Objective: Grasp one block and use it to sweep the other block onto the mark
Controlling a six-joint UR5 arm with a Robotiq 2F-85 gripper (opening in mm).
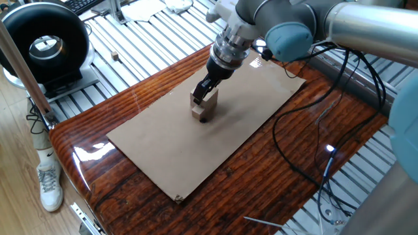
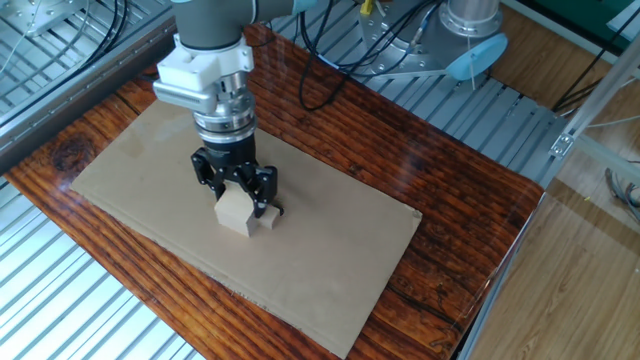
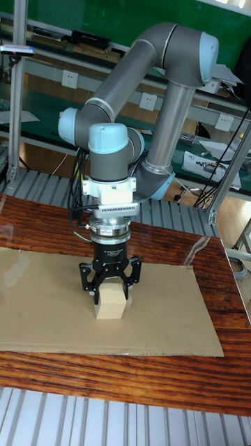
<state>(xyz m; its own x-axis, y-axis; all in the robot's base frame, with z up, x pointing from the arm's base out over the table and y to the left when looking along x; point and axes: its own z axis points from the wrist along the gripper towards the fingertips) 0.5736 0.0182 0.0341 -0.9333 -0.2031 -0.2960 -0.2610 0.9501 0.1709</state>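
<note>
My gripper is shut on the larger pale block, which rests on the brown cardboard. The small tan block touches the big block's right side, just below one finger. Only a dark sliver of the mark shows at the small block's edge. From the opposite side, the gripper holds the big block, and the small block lies against its near side, over the mark. In the tall view the gripper clasps the big block; the small block and the mark are hidden behind it.
The cardboard lies on a glossy wooden table ringed by slatted metal benches. A black round device stands at the far left. Black cables trail over the table's right side.
</note>
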